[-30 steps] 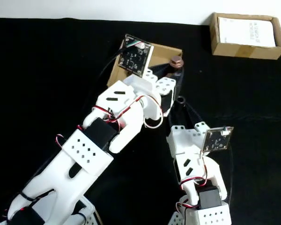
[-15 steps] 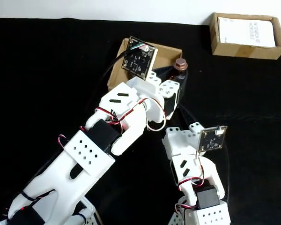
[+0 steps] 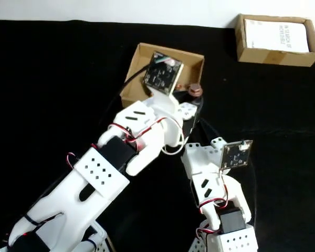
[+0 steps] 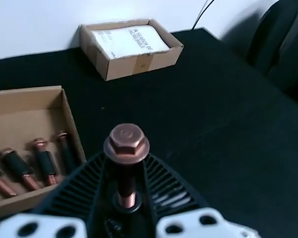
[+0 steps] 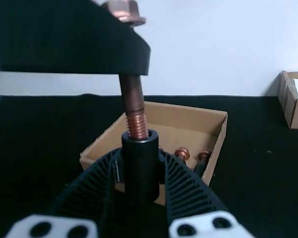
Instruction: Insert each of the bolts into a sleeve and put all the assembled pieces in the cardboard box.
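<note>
— Copper bolt (image 3: 195, 89) is coming down: over the last second its head is shifting from beside the far right corner of the cardboard box (image 3: 168, 50) toward the near side, ending over the box's right wall.
— So the left gripper (image 4: 125, 171) is still carrying it?
— Yes. Its ribbed fingers are clamping the shank just under the hex head, and the bolt is standing upright. Below it, the right gripper (image 5: 139, 171) is squeezing the black sleeve (image 5: 139, 148), which is also upright, just near and right of the box.
— Is the thread going in?
— The threaded tip is sitting at the sleeve's mouth and seems to be just entering. How deep, I cannot tell. The two are lining up closely.
— What is that meaning for the job?
— I am judging that the insertion is starting, not finishing, because most of the shank is still showing above the sleeve. The left arm is probably needing to press straight down, since any tilt is risking a jam at the rim.
— And the box?
— Several assembled pieces (image 4: 42, 161) are already lying in it, side by side. The other box (image 3: 275, 56), far right, is holding a printed sheet.
</note>
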`<state>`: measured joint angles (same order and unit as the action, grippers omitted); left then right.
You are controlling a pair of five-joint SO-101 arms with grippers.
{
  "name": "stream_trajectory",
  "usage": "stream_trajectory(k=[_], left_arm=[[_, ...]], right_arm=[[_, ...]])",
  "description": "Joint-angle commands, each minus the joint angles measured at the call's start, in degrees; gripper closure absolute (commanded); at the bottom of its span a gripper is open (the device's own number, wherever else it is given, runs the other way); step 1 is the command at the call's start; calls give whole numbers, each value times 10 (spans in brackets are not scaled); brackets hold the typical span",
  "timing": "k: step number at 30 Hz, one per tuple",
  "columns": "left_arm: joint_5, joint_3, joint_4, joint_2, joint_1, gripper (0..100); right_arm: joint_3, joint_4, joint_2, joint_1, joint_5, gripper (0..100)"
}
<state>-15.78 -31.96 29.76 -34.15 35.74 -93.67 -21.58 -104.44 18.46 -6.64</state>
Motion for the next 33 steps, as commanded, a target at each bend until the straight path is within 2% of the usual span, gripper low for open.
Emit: stream_trajectory(k=[1,10,12,16,18,22,27,33], left_arm=[[-5,-18,1,-34,15,991],[-2,-80,4,-65,44,984],[-2,-81,8,-65,43,936],[-5,-77,67,-69,37,765],[-2,-72,97,-74,30,729],[0,-42,184,-131,-5,789],[0,-46,255,-203,-52,986],[0,-119,277,-300,-104,992]], right_arm=[[10,12,-5,-1,15,991],[19,12,-5,-1,31,991],[20,11,-5,-1,30,991],[21,11,-5,-1,30,991],[24,11,-5,-1,28,991],[55,9,-3,-29,26,991],[90,9,1,-72,-26,991],[195,9,129,-76,-30,992]])
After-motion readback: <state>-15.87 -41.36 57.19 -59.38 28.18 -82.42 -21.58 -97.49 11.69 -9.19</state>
